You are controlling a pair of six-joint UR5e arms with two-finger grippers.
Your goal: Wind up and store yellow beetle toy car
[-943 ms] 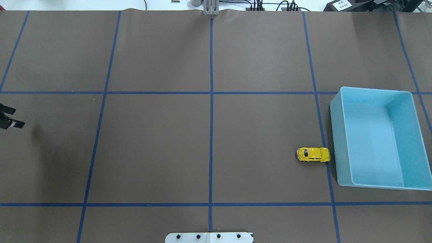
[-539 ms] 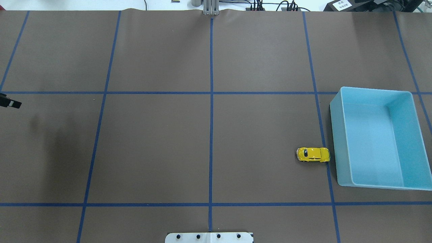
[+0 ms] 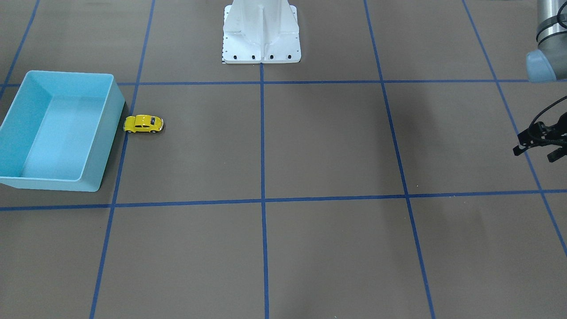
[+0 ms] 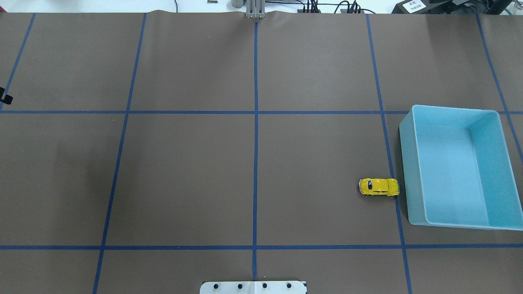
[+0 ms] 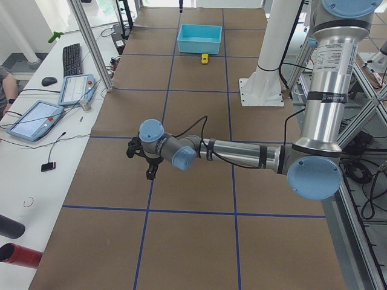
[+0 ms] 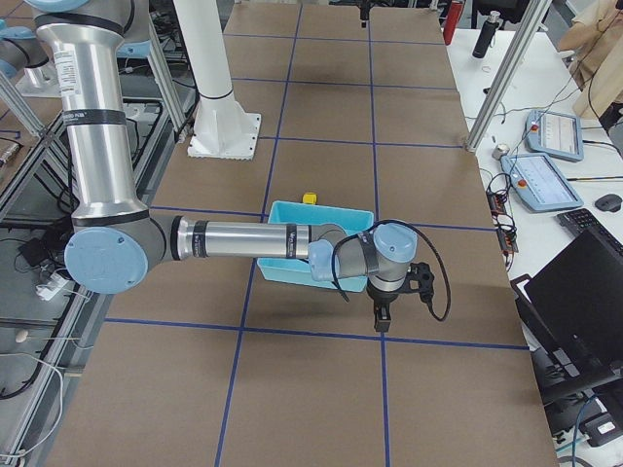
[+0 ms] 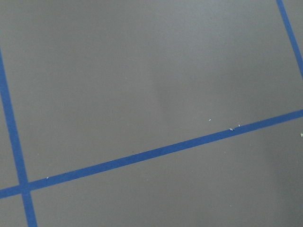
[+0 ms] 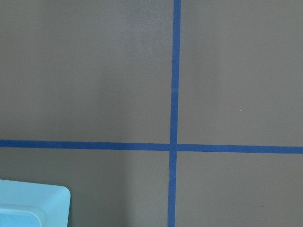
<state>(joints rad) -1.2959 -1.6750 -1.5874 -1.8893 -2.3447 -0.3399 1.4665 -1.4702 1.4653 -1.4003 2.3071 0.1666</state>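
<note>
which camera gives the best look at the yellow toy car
Exterior front-facing: the yellow beetle toy car shows side-on, wheels and windows visible, beside the light blue bin. Overhead shows its roof; exterior left, a tiny far speck; exterior right, a sliver behind the bin; wrist views, nothing.

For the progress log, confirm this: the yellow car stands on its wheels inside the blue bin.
Wrong: the yellow beetle toy car stands on its wheels beside the light blue bin, not inside it; the overhead exterior view shows this.
</note>
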